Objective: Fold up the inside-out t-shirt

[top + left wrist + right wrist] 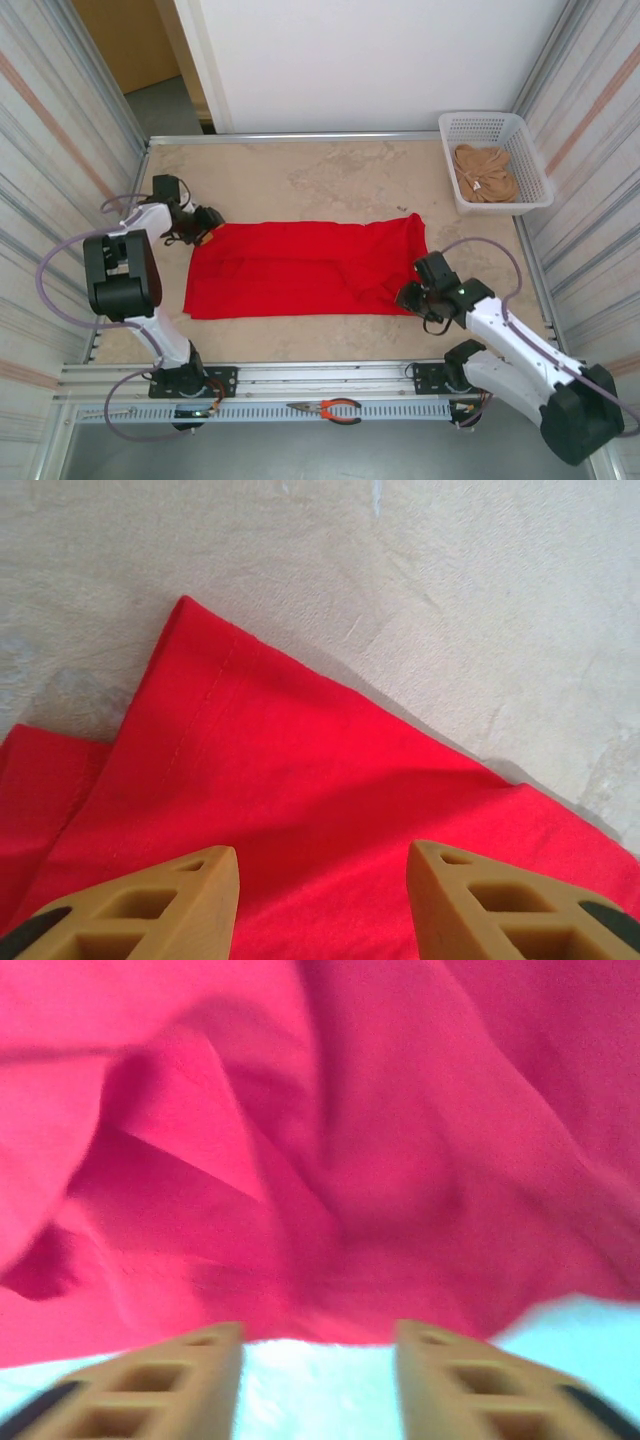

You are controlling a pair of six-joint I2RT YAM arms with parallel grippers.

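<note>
One t-shirt [300, 265] lies between left claw [205, 222] and right claw [408, 297].

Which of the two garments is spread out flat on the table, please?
The red t-shirt, laid across the table; the tan garment sits bunched inside the white basket at the far right.

White plastic basket [478, 120] holding a crumpled tan garment [484, 173] at the desk's [300, 180] far right corner; red-handled pliers [330, 410] on the near rail [300, 379].
</note>
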